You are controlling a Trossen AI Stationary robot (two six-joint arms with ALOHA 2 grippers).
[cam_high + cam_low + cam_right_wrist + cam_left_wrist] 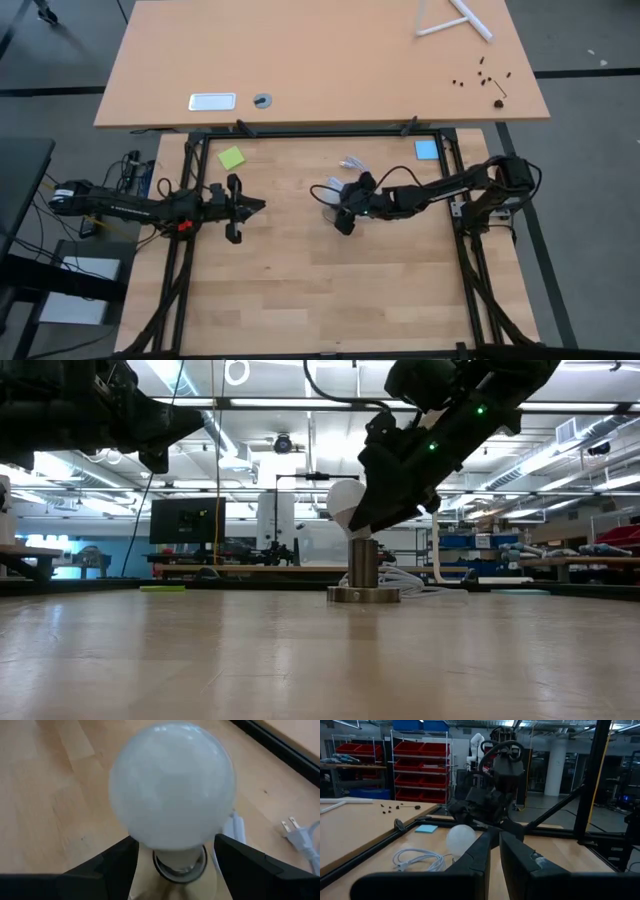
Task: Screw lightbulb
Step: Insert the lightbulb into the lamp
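Frosted matt white lightbulb (172, 795), shiny metal socket (363, 572), pale wood-grain table (300, 290)

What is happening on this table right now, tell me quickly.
The right gripper is at the lightbulb, which sits atop the socket near the middle of the table. Its fingers flank the bulb's neck, so it seems to be screwing the bulb in. The socket's white cord lies beside it. The left gripper waits off to the left, clear of the bulb.

Right tool (340, 205) reaches mid-table, fingers spread; left tool (240, 207) hovers aside, nearly closed.
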